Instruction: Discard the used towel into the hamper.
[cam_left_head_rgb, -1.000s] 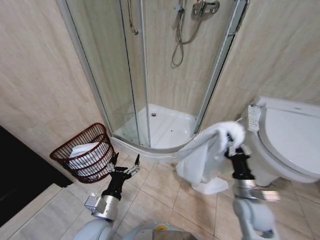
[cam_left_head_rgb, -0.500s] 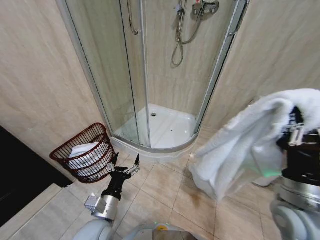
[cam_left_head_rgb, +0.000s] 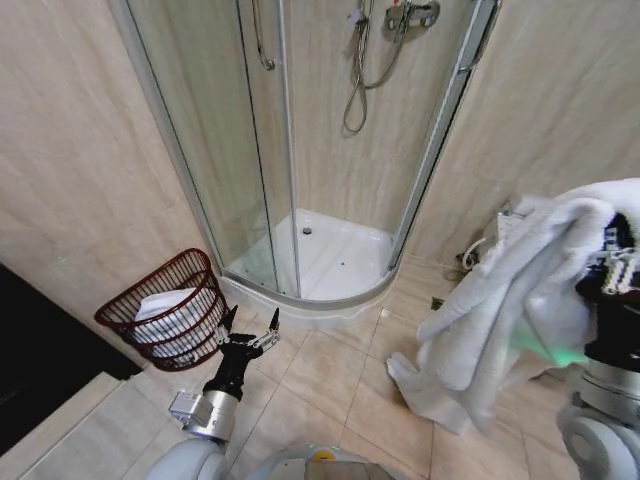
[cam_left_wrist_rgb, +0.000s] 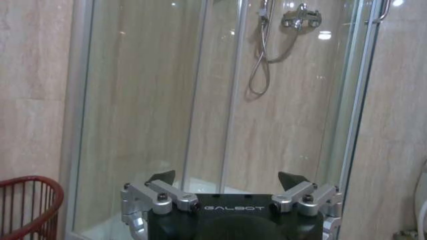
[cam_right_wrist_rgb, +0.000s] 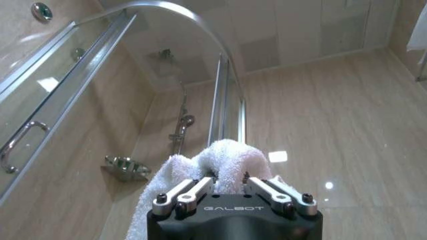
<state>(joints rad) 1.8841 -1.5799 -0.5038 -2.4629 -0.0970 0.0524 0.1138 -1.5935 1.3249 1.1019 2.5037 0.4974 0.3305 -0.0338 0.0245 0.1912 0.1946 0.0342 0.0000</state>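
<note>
The right claw (cam_right_wrist_rgb: 230, 186) pinches the white towel (cam_left_head_rgb: 510, 300), held high at the right, its tail reaching the floor. The left claw (cam_left_head_rgb: 248, 326) hangs low, spread. Just beyond it, the hamper (cam_left_head_rgb: 165, 318) sits beside the shower (cam_left_head_rgb: 330, 255), already holding white cloth.

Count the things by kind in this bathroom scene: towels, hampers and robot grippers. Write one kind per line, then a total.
Towels: 2, one white towel hanging from the right gripper, one folded towel in the hamper.
Hampers: 1, the red-brown wire hamper on the floor.
Grippers: 2, the right one and the open left gripper.
Total: 5
</note>
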